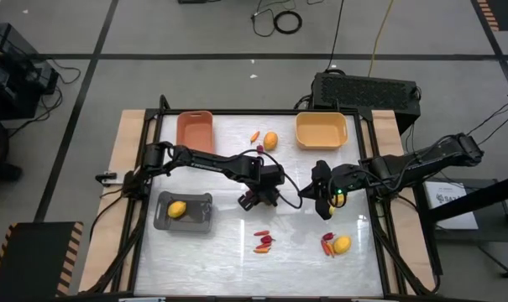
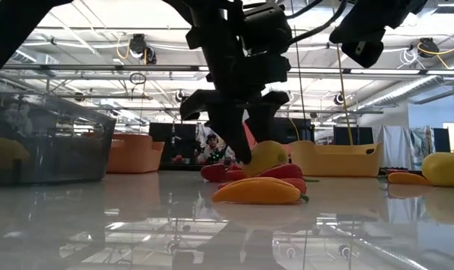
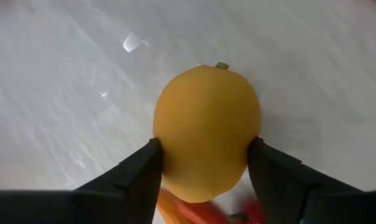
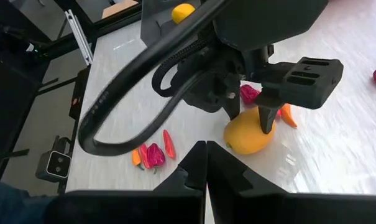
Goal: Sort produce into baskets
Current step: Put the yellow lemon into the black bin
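Fruit (image 3: 206, 134), yellow and egg-shaped, sits on the white table (image 1: 195, 252) near the middle. The left gripper (image 1: 259, 199) is down over it. One dark finger (image 3: 141, 171) is pressed on one side of the fruit and the other finger is pressed on the other side, so the gripper is closed on the fruit. In the left wrist view a bit of orange and a bit of red show just under the fruit. In the right wrist view a dark red piece (image 4: 248, 94) and a slim orange piece (image 4: 288, 115) lie right beside the fruit.

The right gripper (image 1: 324, 201) hangs near the middle too, a little to the right of the left one. Its fingers (image 4: 191, 165) are shut together and hold nothing.

The grey basket (image 1: 199, 220) is near the left edge and has one yellow fruit (image 1: 177, 209) in it. The salmon basket (image 1: 196, 130) is at the far left. The yellow basket (image 1: 321, 130) is at the far right. Between those two, another yellow fruit (image 1: 270, 140) lies on the table beside a small orange piece (image 1: 255, 136). Near the front, some red and orange pieces (image 1: 263, 242) lie together. To their right is one more yellow fruit (image 1: 343, 244) with red pieces (image 1: 327, 246) touching it.
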You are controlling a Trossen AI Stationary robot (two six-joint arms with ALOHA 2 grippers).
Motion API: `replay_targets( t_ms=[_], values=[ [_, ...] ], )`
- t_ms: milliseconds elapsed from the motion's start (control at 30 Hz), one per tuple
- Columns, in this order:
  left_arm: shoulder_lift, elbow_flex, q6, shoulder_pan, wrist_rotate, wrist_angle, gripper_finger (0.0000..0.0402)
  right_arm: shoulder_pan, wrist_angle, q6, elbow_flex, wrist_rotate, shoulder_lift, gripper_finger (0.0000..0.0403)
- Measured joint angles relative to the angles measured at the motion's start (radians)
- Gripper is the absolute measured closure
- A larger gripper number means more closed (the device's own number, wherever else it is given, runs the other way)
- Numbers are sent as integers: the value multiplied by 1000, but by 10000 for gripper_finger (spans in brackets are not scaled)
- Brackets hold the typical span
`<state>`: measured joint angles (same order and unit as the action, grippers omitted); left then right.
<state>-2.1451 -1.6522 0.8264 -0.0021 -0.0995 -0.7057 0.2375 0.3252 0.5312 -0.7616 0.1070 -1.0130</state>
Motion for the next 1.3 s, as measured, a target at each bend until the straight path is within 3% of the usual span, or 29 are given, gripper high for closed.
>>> replay_targets(
  t_ms=[167,300,533,667,1000,1300],
  values=[
    [36,-1,-113,2,-13,-12,190,0,1,-16,0,1,0,403],
    [154,-7,-237,3,-15,-97,191,0,1,-21,0,2,0,403],
    [369,5,-657,-3,-39,-384,191,0,-7,-64,0,40,0,403],
    [521,125,-852,-49,-59,-446,191,-1,-7,-98,0,59,0,403],
    [896,533,-1315,-248,68,-456,191,-6,-9,-160,0,73,0,403],
    [946,745,-1545,-343,105,-323,192,-42,-14,-181,0,105,0,403]
  ],
)
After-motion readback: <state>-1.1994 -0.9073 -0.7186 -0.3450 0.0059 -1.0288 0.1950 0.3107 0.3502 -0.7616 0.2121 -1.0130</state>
